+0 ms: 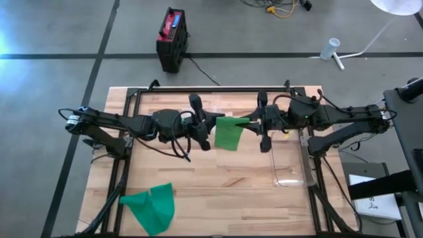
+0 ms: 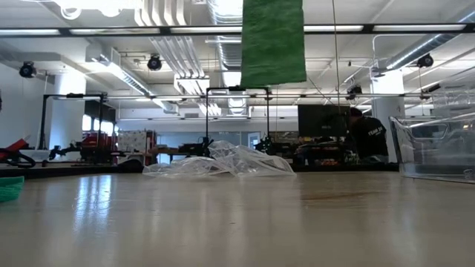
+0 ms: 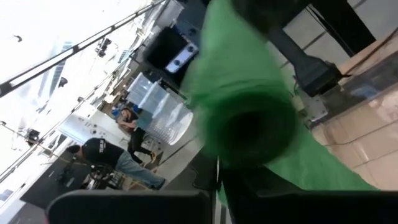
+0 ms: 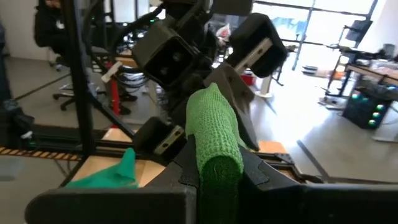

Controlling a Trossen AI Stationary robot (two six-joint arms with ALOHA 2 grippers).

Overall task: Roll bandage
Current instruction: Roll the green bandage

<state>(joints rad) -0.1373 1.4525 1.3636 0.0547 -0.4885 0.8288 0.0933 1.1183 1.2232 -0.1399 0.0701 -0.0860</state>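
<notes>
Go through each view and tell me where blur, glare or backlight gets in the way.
Left wrist view: the green bandage roll sits so close that it is soft and out of focus, and a blown-out white ceiling fills one corner. Low view: bright ceiling lights leave a sheen on the table. Right wrist view: the bandage is sharp, with bright windows behind. High view: evenly lit, with glare at the frame's left edge.

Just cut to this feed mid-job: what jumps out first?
A green bandage hangs in the air over the table's middle, held between the left gripper and the right gripper, both shut on its rolled top edge. A second green bandage lies crumpled at the table's near left corner, and a clear bin sits on the right.
</notes>
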